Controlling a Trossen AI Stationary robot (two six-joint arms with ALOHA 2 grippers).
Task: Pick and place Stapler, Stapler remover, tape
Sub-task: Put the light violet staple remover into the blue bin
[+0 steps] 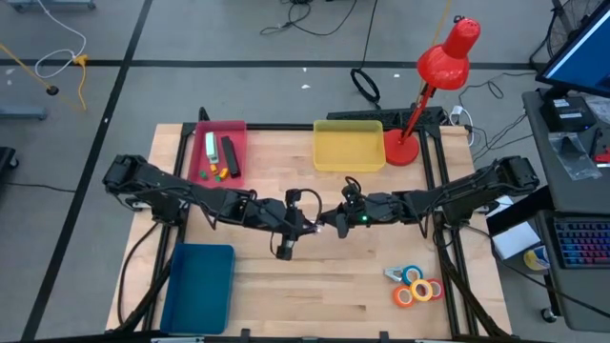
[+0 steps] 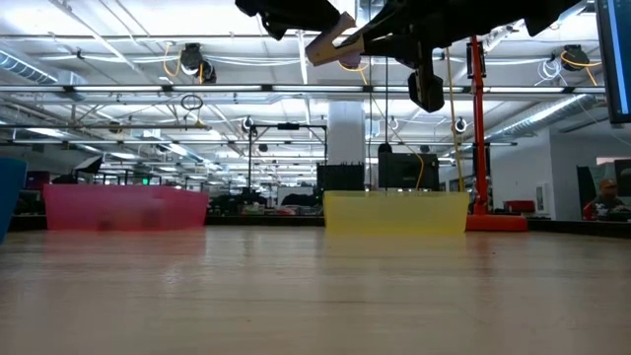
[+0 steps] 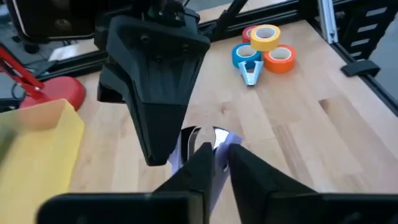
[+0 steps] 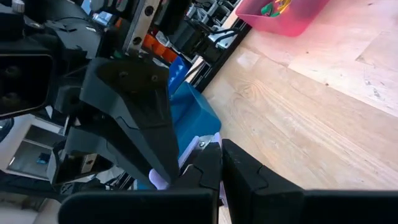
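Both grippers point(image 1: 322, 228) meeting mid-table, raised

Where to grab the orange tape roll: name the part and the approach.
Likely from above: the orange tape roll lies flat, hole up. Pinch its wall, one finger in the hole, on the side away from the blue roll.

Light wooden table point(image 1: 315, 276). Resting on it: pink tray point(image 1: 235, 133) and yellow tray point(image 1: 349, 146) at the far edge, blue tray point(image 1: 198, 286) near left, red lamp base point(image 1: 401, 151), tape rolls point(image 1: 419, 286) near right.
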